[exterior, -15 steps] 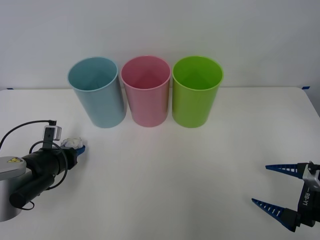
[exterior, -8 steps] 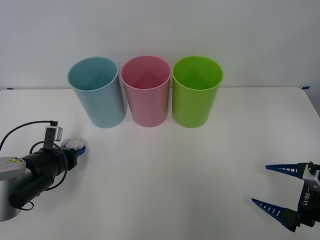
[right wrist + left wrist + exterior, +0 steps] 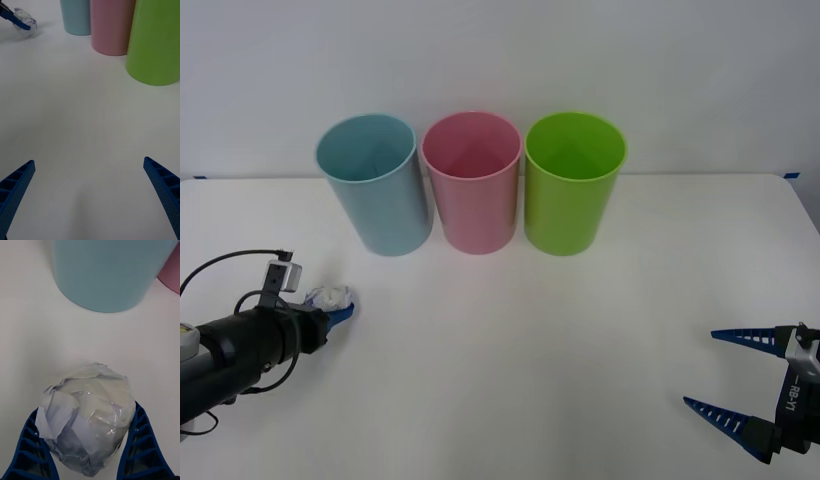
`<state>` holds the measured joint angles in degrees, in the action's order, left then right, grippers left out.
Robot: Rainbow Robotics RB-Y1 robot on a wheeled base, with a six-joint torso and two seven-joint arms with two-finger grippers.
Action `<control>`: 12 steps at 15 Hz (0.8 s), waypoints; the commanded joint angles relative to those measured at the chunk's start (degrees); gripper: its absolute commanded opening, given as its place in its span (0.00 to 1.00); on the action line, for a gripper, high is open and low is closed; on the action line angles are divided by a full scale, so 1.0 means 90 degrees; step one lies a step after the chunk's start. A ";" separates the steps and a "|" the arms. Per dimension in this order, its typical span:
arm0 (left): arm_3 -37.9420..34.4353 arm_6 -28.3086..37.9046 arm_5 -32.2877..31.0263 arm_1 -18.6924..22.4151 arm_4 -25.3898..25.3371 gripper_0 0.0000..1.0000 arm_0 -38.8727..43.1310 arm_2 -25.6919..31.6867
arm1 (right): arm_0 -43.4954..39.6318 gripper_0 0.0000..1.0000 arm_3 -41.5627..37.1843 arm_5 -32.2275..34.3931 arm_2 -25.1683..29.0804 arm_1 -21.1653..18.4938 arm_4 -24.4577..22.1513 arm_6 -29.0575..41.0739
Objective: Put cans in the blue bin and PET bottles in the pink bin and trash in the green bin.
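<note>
The trash is a crumpled whitish ball at the table's left, in front of the blue bin. My left gripper is shut on it, blue fingers pressed to both sides of the trash, low over the table. The pink bin stands in the middle of the row and the green bin on its right. All three are upright and look empty. My right gripper hangs open at the front right, holding nothing. Cans and PET bottles are out of view.
The white table runs wide in front of the bins, against a white wall. From the right wrist, the trash shows far off beside the blue bin, pink bin and green bin.
The left arm has turned a little, carrying the trash slightly toward the front. The right arm has not moved.
</note>
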<state>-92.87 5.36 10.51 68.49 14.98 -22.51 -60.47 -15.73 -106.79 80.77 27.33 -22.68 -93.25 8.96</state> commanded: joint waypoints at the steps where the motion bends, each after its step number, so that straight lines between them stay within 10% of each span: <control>1: 0.0085 -0.0380 -0.1011 -0.0041 0.0191 0.00 0.0508 0.0703 | 0.0000 1.00 0.0000 0.0000 0.0000 0.0000 0.0000 0.0000; 12: 0.0133 -0.1376 -0.4888 -0.1164 0.1373 0.00 0.2608 0.4639 | 0.0000 1.00 0.0000 0.0000 0.0000 0.0000 0.0000 0.0000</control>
<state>-91.58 -7.03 -32.13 58.53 27.57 0.76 -19.98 -15.73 -106.79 80.77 27.33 -22.68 -93.25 8.96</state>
